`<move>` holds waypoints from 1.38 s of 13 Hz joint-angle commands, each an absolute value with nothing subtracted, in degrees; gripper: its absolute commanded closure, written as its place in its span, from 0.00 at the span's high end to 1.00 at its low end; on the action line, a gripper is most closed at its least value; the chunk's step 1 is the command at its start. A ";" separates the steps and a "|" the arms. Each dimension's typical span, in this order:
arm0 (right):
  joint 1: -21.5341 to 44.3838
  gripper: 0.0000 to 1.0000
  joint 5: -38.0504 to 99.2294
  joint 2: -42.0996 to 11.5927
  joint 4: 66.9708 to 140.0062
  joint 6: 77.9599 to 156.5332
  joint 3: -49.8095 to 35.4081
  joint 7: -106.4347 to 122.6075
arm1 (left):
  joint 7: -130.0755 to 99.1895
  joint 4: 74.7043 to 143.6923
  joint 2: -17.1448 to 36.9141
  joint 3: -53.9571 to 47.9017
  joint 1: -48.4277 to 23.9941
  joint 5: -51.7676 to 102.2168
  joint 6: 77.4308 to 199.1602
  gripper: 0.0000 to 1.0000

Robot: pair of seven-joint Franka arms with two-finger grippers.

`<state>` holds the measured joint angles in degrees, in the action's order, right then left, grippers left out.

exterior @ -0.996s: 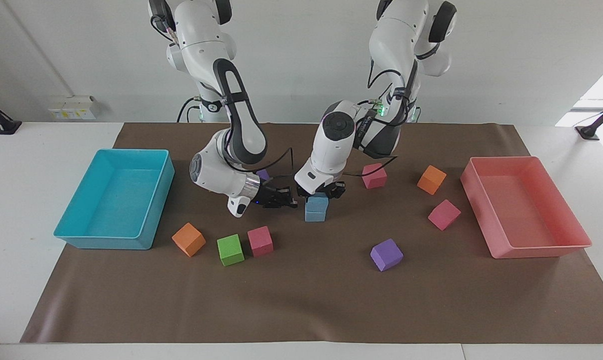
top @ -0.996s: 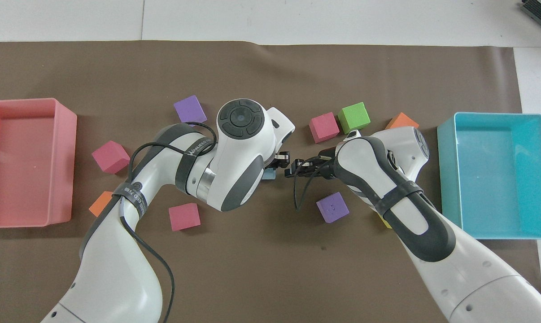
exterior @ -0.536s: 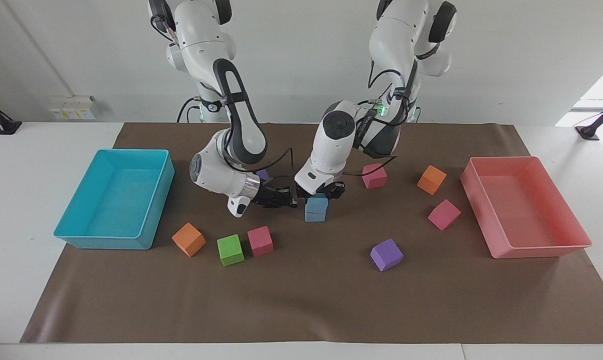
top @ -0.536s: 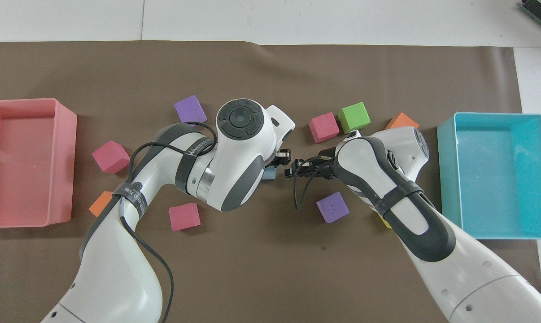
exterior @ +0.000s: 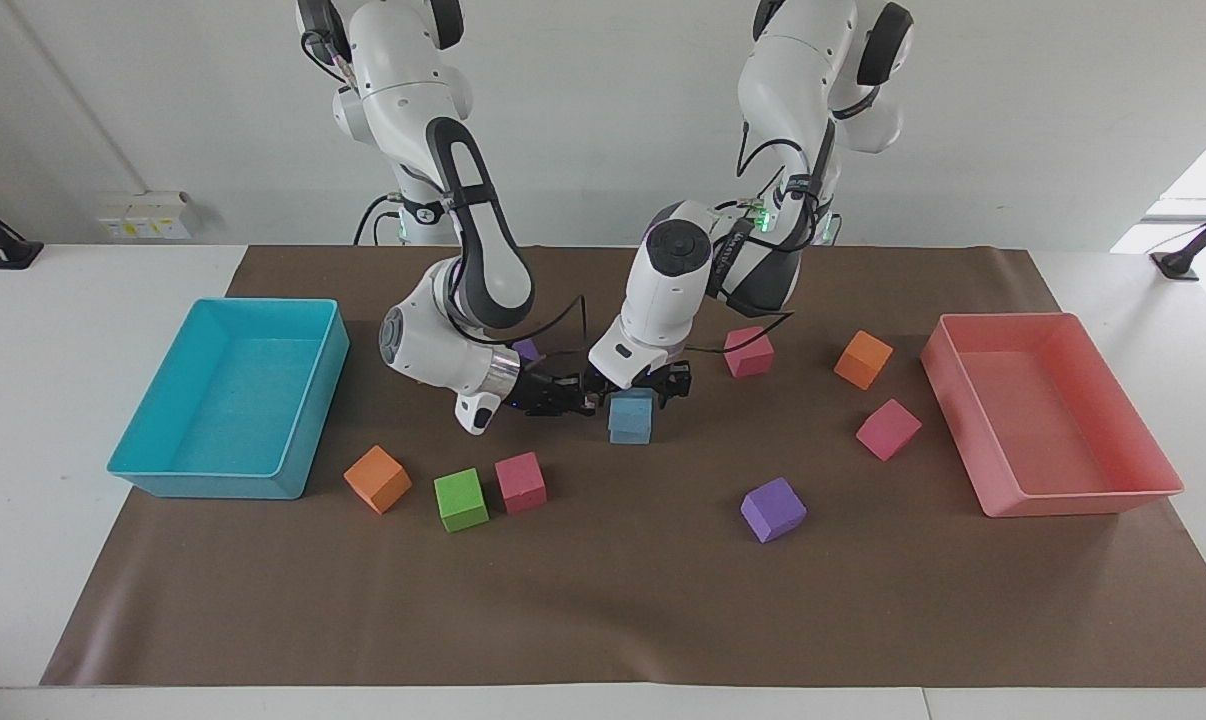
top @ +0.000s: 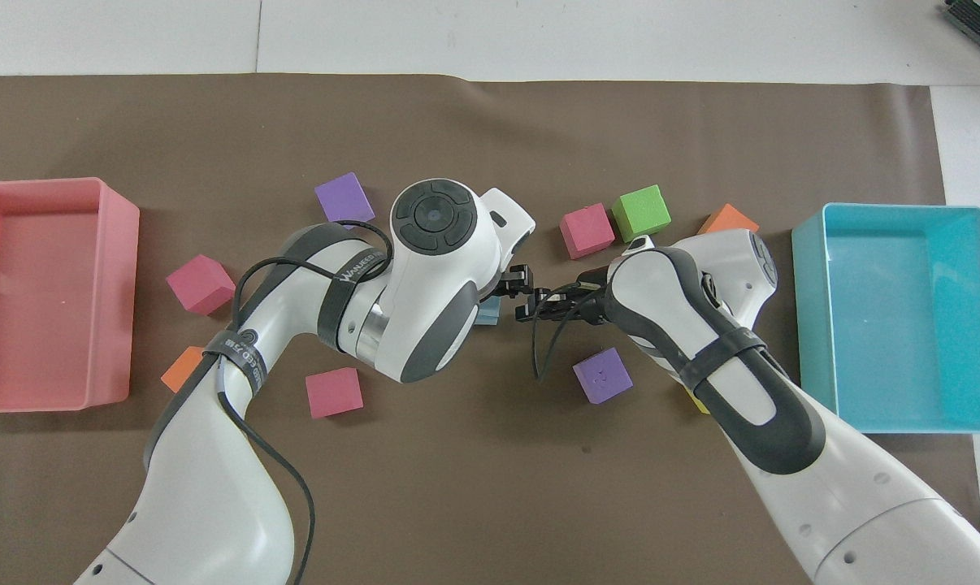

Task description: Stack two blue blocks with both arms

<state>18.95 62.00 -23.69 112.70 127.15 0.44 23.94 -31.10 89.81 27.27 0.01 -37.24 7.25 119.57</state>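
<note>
Blue blocks point(exterior: 631, 420) are sitting one on top of the other around the middle of the brown-covered surface point(exterior: 603, 600), nearer the robots than the green cube point(exterior: 460, 499). Left tool point(exterior: 641, 385) is hanging right over the stack with its fingers spread either side of the top block. Right tool point(exterior: 581, 400) is hovering just beside the stack, toward the right arm's end, fingertips pressed together and pinching nothing.

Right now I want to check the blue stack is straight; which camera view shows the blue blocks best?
The facing view: the blue blocks stand in full sight, one on the other, under the left gripper. In the overhead view the left arm covers them, so only a sliver of blue shows.
</note>
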 commanded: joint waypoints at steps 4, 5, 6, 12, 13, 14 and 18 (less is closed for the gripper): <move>18.81 0.00 63.72 -22.68 114.00 128.23 0.00 26.10 | -32.08 89.38 27.77 0.97 -38.23 5.98 120.41 1.00; 18.72 0.00 63.55 -22.76 113.56 128.15 0.00 26.19 | -31.91 89.38 27.69 0.97 -38.06 6.06 120.41 1.00; 18.81 0.00 63.02 -22.59 112.95 128.14 0.09 26.02 | -31.73 89.30 27.25 0.88 -37.80 6.06 120.15 1.00; 16.70 0.04 51.18 -19.35 111.53 127.53 0.53 25.23 | -31.64 89.73 21.45 1.05 -34.89 6.94 115.77 1.00; 16.61 0.25 47.15 -18.20 111.01 127.53 0.96 24.09 | -31.47 89.91 20.92 1.49 -34.63 6.94 113.40 1.00; 16.35 0.47 43.02 -17.32 110.31 127.53 1.23 22.17 | -31.03 90.09 20.83 1.49 -33.76 6.86 111.29 1.00; 14.77 1.00 29.22 -14.60 107.75 126.65 1.41 15.21 | -22.88 98.58 13.22 1.58 -29.73 6.86 110.57 1.00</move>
<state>15.61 34.81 -15.86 108.11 127.18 1.85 17.19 -27.38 90.92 20.55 1.80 -32.56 7.25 111.08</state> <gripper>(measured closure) 0.467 0.000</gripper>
